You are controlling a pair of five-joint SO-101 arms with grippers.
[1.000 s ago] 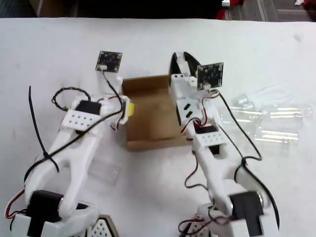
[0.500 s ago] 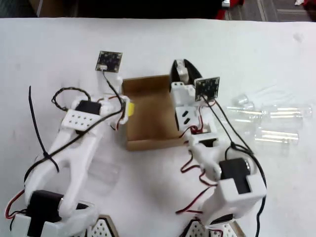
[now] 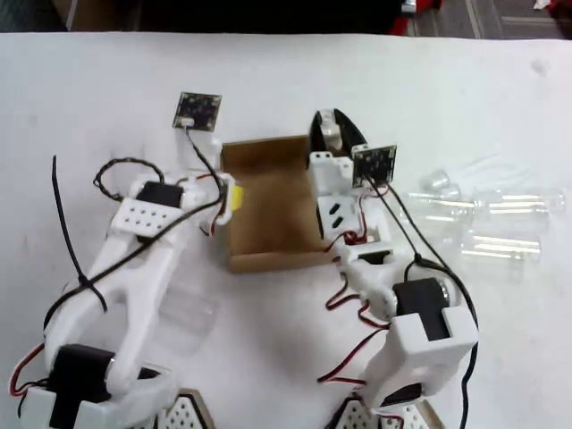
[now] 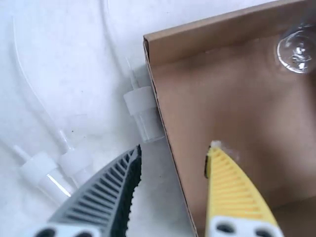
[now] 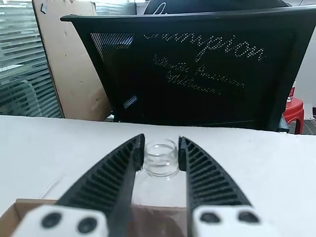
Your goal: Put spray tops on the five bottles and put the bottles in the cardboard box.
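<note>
Gripping one bottle (image 5: 161, 160), the right hand (image 5: 161, 143) is clamped; left hand (image 4: 175, 147) gapes empty beside three spray tops (image 4: 143, 116).

The high view looks down; close wrist views share the cardboard box (image 3: 268, 206).

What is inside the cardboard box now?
One clear bottle without a spray top, its neck gripped by the right end effector. The right arm covers the right side of the cardboard box, so anything there is hidden.
</note>
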